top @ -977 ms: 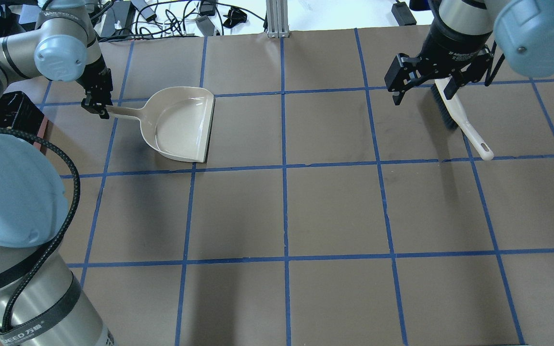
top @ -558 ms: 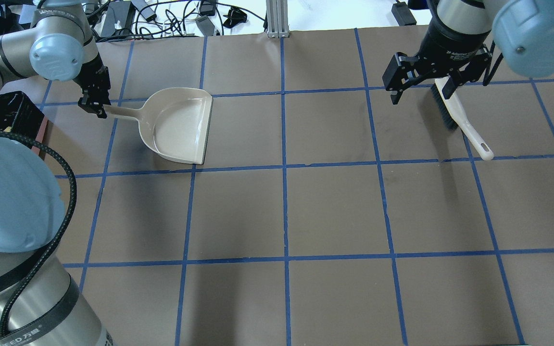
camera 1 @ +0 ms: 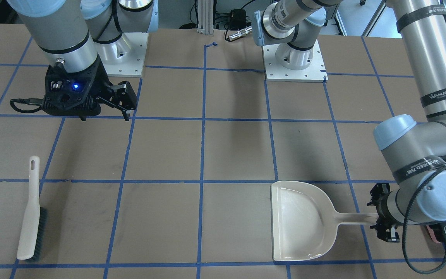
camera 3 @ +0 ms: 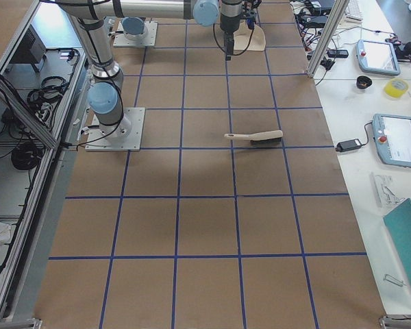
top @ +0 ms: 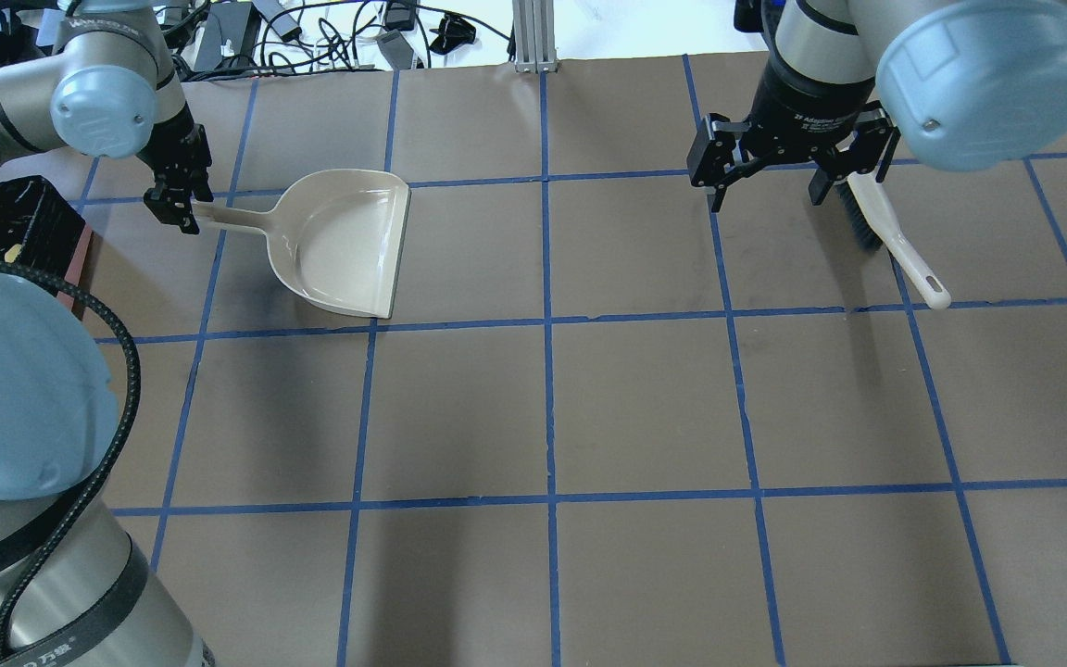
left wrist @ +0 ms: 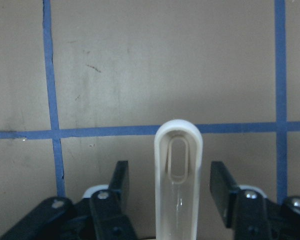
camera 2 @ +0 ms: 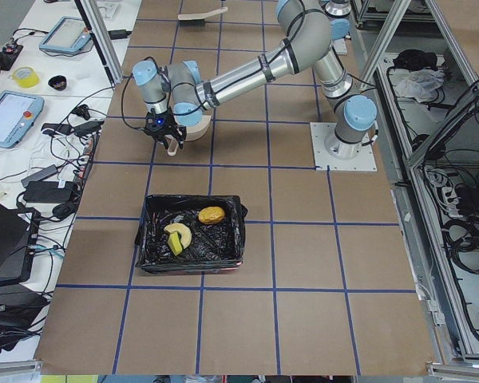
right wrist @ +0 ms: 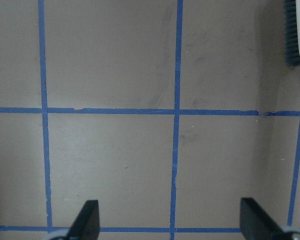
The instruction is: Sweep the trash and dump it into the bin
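Observation:
The pink bin with a black bag stands at the table's left end and holds the trash: a yellow-brown lump, a pale crescent slice and a green sponge piece. The bin's corner shows in the overhead view. My left gripper is open, its fingers on either side of the beige dustpan's handle with gaps. The dustpan lies flat and empty. My right gripper is open and empty, hovering left of the beige brush.
The brush lies flat on the table at the back right in the overhead view, at the front left in the front view. Blue tape lines grid the brown table. Cables and adapters lie beyond the far edge. Both arm bases stand on white plates.
My right gripper has moved left, away from the brush, which stays put. My left gripper and the dustpan shifted slightly left at first; the dustpan has stayed still since.

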### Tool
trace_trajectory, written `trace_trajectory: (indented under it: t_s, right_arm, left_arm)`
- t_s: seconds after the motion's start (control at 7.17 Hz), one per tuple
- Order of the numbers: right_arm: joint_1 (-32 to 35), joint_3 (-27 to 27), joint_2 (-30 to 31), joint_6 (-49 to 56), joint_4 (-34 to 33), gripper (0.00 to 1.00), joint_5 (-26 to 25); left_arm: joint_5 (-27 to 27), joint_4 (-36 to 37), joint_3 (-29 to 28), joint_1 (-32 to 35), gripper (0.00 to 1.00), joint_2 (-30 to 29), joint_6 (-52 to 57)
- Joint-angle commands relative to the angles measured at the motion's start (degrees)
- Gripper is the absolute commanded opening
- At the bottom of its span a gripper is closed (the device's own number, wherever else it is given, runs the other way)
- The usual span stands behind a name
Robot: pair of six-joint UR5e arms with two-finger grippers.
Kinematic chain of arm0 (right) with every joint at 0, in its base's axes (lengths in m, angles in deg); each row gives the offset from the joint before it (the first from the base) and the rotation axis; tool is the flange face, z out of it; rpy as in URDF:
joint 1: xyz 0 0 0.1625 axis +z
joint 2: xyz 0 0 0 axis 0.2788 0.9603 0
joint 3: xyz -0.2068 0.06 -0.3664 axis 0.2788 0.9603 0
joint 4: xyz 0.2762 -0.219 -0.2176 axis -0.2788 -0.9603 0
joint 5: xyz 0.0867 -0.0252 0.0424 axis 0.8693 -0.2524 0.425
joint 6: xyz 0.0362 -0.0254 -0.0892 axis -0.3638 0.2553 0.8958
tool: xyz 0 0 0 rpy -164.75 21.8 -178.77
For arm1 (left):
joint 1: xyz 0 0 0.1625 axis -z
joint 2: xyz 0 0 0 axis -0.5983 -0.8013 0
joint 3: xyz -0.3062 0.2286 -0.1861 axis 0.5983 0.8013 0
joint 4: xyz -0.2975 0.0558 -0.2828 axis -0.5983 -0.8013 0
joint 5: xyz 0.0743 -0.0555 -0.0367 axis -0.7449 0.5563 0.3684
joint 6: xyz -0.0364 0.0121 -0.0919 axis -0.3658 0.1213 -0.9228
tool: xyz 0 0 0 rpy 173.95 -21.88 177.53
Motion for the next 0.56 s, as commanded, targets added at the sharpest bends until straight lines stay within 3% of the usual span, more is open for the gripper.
trace_trajectory:
  t_s: [0.0, 0.28, 0.42]
  right_arm:
    - [0.11, 0.06, 0.02, -0.44, -0.50, 1.00, -0.27]
    - [-0.07, 0.06, -0.15, -0.35, -0.94, 1.00, -0.09]
    - [-0.06, 0.06, -0.15, -0.44, -0.86, 1.00, -0.18]
  left_arm:
    - [-0.04, 0.10, -0.49, -0.37, 1.00, 2.86, -0.46]
    - [1.02, 1.23, -0.75, -0.37, 1.00, 5.14, -0.20]
    - [4.06, 0.90, -1.10, -0.63, 1.00, 7.51, 3.46]
